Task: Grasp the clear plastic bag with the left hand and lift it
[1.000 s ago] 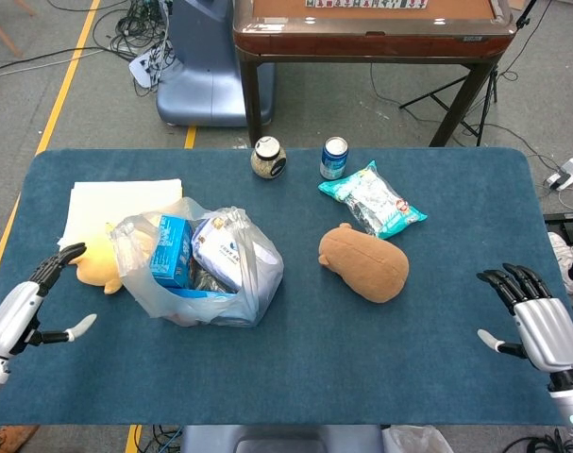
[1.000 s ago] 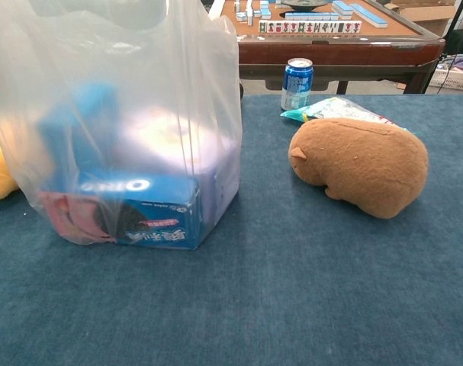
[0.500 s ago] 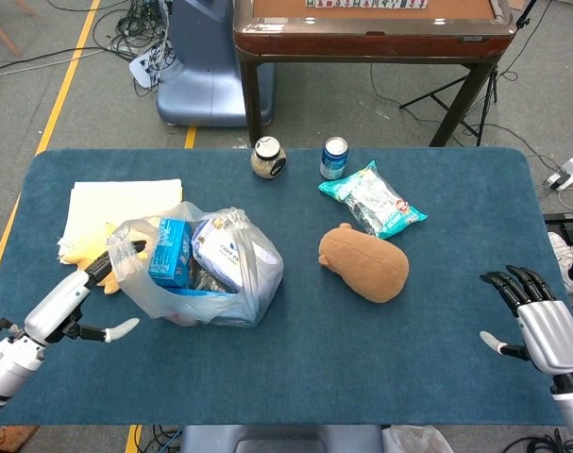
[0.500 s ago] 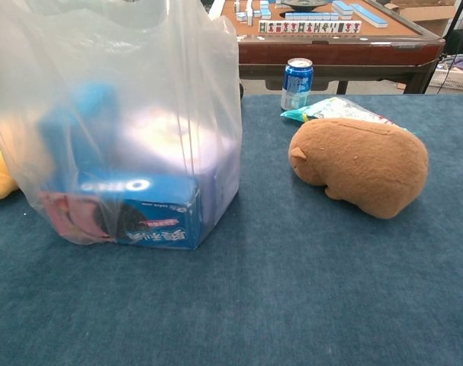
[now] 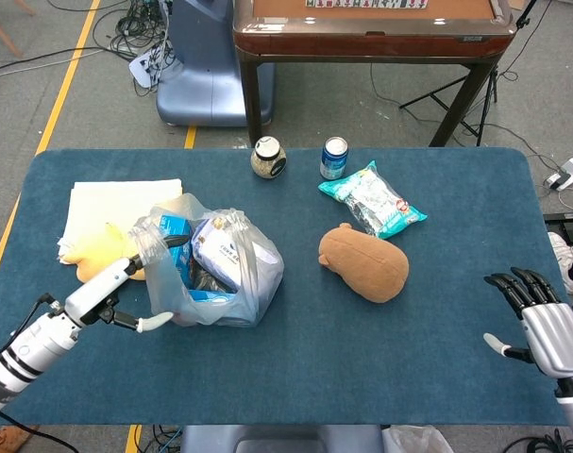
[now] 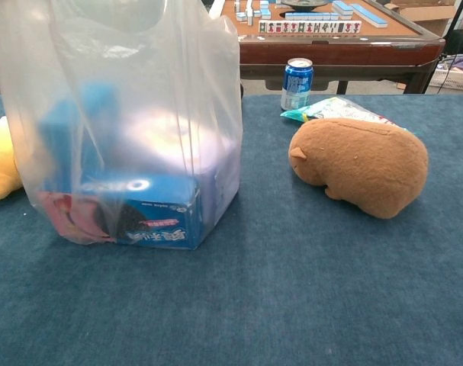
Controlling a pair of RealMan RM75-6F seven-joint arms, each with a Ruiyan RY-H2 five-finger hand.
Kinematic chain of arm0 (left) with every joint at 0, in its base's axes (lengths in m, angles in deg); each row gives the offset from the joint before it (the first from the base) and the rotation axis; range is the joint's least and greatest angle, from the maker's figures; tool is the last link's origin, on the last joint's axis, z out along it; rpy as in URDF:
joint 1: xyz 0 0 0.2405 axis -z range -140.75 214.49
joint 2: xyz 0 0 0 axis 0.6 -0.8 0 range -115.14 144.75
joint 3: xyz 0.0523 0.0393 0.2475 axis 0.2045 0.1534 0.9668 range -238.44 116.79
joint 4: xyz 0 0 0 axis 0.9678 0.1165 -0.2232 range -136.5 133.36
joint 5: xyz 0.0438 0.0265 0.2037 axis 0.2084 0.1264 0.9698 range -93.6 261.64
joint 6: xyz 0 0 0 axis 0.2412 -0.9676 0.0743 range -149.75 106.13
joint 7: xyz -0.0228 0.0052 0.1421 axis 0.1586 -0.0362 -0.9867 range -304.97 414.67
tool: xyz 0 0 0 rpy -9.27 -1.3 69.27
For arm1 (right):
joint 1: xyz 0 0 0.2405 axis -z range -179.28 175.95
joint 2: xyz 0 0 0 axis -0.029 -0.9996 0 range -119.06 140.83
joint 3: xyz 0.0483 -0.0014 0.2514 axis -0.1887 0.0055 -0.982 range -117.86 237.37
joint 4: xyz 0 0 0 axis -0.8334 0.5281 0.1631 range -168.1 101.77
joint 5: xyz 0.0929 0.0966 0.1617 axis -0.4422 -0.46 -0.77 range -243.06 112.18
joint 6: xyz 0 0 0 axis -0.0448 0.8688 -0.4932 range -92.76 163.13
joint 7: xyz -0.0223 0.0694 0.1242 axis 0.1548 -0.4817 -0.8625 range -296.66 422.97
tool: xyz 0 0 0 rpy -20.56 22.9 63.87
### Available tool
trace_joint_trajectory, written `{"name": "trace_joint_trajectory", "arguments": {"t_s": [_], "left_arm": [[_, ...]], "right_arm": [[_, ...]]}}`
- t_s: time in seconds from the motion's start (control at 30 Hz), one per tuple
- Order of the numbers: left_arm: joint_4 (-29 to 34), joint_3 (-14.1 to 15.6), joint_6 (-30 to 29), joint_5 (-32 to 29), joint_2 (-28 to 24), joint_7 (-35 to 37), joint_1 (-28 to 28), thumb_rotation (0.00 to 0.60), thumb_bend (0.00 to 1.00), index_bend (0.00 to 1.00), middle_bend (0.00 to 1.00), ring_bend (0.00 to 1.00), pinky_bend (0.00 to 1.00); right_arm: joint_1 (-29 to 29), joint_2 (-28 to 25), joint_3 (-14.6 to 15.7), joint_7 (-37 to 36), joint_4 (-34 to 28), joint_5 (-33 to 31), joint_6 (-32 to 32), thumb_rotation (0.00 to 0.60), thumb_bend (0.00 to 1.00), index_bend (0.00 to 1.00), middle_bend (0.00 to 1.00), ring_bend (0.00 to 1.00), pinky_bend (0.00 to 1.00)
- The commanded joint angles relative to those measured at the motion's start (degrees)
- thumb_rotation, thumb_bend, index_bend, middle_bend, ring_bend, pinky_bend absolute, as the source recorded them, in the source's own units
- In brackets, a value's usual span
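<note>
Blue felt covers the worktop [image 5: 295, 368] I am working over. At its far left, from my head view, a cream folded cloth [image 5: 116, 203] lies flat, and a yellow plush [image 5: 102, 253] sits on its near edge; the chest view shows that same plush just left of the bag.

My left hand [image 5: 126, 288] comes next, reached in high against the left side of the clear plastic bag [image 5: 215, 269]. Its upper fingers [image 5: 168, 243] lie at the bunched rim of the bag and its thumb is spread apart, high above the bag's base. I cannot tell whether plastic is actually pinched, so I will not call it grasping or released.

The bag rests on the worktop, left of centre, upright and slumped open. Inside I see a blue biscuit box [image 6: 139, 217] along the bottom and other packets that are too blurred through the film to name.

Behind the bag, near the far edge, a small jar [image 5: 268, 159] stands upright, with a blue can [image 5: 334, 158] just to its right. A teal snack packet [image 5: 373, 199] lies flat right of the can. A brown plush [image 5: 363, 263] lies on its belly, near the packet and well apart from the bag.

At the far right my right hand [image 5: 541, 326] hovers at the worktop's corner, released, fingers apart, holding nothing.
</note>
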Motion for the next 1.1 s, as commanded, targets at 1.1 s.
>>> {"name": "trace_joint_trajectory", "arguments": {"t_s": [1.1], "left_arm": [[-5.7,-1.7,12.4,-2.6,12.0,27.7,19.5,0.600,0.25,0.09,0.05,0.02,0.00]], "right_arm": [[1.4,0.5,0.2,-2.4,2.5,-0.7,1.0,0.600,0.16,0.19,0.20,0.08,0.11]]}}
